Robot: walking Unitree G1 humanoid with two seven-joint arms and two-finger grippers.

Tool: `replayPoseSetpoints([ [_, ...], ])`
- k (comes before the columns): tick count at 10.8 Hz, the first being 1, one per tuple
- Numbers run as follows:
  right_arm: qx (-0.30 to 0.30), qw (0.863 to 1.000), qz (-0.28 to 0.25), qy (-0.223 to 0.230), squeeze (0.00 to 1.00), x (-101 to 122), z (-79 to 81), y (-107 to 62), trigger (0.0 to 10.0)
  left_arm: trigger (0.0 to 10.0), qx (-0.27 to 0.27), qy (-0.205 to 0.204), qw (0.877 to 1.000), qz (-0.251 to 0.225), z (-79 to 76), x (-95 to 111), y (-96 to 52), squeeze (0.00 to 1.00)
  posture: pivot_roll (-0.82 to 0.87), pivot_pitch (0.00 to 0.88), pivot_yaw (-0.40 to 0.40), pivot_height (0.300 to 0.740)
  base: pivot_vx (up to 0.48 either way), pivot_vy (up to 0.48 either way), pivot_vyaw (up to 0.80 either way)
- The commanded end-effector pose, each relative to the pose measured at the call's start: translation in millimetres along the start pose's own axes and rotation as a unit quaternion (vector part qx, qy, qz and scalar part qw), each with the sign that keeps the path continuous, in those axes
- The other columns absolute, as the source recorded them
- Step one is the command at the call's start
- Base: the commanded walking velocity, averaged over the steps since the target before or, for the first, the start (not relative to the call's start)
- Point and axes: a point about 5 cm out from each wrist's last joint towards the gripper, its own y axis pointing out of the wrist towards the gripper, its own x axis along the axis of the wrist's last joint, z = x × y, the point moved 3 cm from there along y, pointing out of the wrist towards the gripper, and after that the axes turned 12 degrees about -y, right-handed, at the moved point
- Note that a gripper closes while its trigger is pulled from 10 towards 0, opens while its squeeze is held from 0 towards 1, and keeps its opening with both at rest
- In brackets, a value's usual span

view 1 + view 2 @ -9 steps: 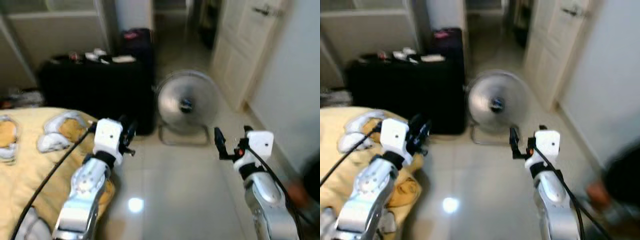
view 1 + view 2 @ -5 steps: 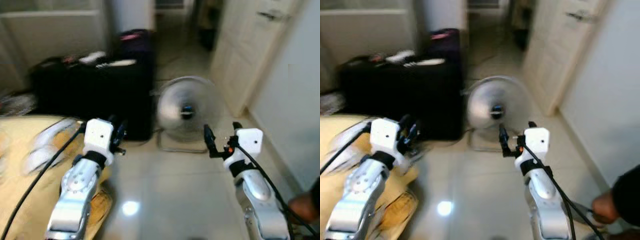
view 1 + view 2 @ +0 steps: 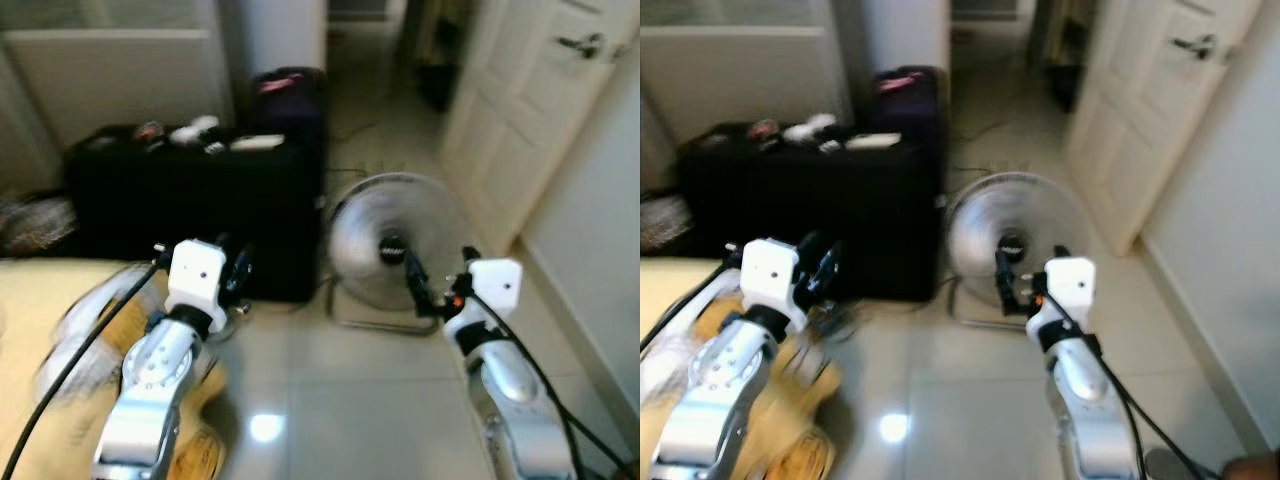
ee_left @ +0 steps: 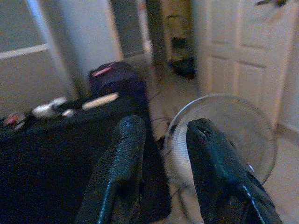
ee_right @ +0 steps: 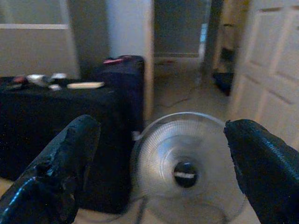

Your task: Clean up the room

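Both arms are held up in front of me over the tiled floor. My left gripper [image 3: 236,276] [image 4: 166,128] is open with nothing between its fingers, beside the corner of a yellow bed [image 3: 40,400]. My right gripper [image 3: 418,290] [image 5: 161,128] stands wide open and empty in front of a round floor fan [image 3: 395,250] [image 5: 184,161]. Blurred white and yellow bedding [image 3: 95,325] lies on the bed. Small loose items [image 3: 200,132] sit on top of a low black cabinet [image 3: 190,210].
A dark suitcase [image 3: 292,95] stands behind the cabinet by a doorway. A white door [image 3: 530,110] and a wall close the right side. Glossy tiles [image 3: 330,420] run between bed and wall. Part of a person [image 3: 1250,470] shows at the lower right edge.
The camera has swung, so the fan and cabinet sit lower and more to the right. The person at the right has slid almost out of the picture. Both grippers stay open and raised.
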Motion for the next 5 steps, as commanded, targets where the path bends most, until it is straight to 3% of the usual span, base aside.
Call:
replayPoseSetpoints([
  [1, -0.015, 1.0, -0.002, -0.005, 0.0, 0.8, -9.4, -0.8, 10.0, 10.0, -0.011, -0.002, 1.0, -0.005, -7.1, 2.0, 2.8, 0.0, -0.11, 0.0, 0.028, 0.74, 0.48, 0.0, 0.0],
  [5, -0.014, 1.0, -0.001, -0.006, 0.0, 0.3, -8.7, -0.9, 10.0, 10.0, -0.013, -0.001, 1.0, -0.004, -7.7, 0.5, 2.8, 0.0, -0.11, 0.0, 0.025, 0.74, 0.469, 0.0, 0.0],
])
